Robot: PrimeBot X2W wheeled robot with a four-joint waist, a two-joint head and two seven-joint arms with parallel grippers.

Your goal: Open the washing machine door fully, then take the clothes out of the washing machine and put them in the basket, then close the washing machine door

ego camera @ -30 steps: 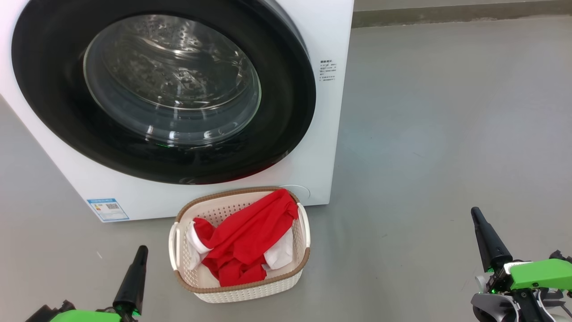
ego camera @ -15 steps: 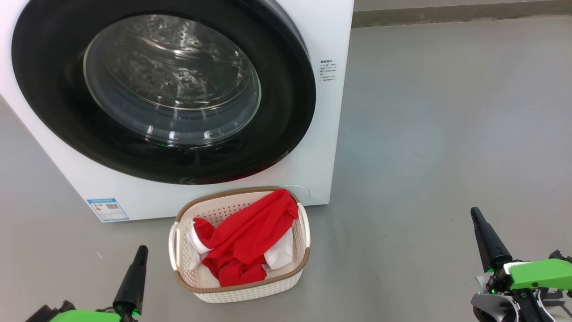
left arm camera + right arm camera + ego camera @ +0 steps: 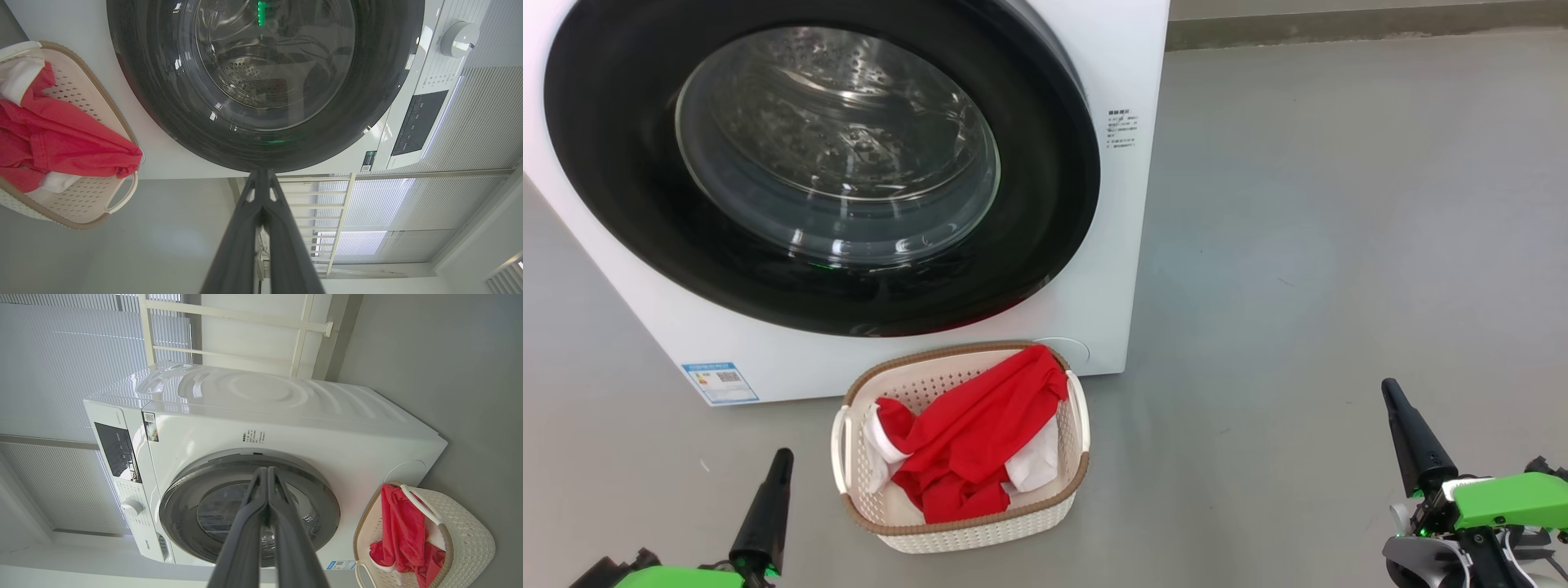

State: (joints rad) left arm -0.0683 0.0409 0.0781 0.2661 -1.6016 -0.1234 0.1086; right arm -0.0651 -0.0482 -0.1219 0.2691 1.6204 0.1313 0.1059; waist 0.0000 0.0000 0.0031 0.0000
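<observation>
The white washing machine (image 3: 1111, 65) fills the upper left of the head view, and its round black-rimmed door (image 3: 1045, 188) lies shut flat against the front. Through the glass the steel drum (image 3: 253, 77) shows bare. On the floor in front stands the cream basket (image 3: 980, 531) with red and white clothes (image 3: 972, 441) piled inside. My left gripper (image 3: 783, 454) is shut and empty, low at the basket's left. Far to the basket's right, my right gripper (image 3: 1387, 385) is shut too, holding nothing. Both point toward the machine, well short of it.
Grey floor (image 3: 1339, 245) stretches to the right of the machine up to a wall base (image 3: 1339, 28). A control panel with a dial (image 3: 457, 38) sits above the door. Window blinds and a pale railing (image 3: 229, 314) stand behind the machine.
</observation>
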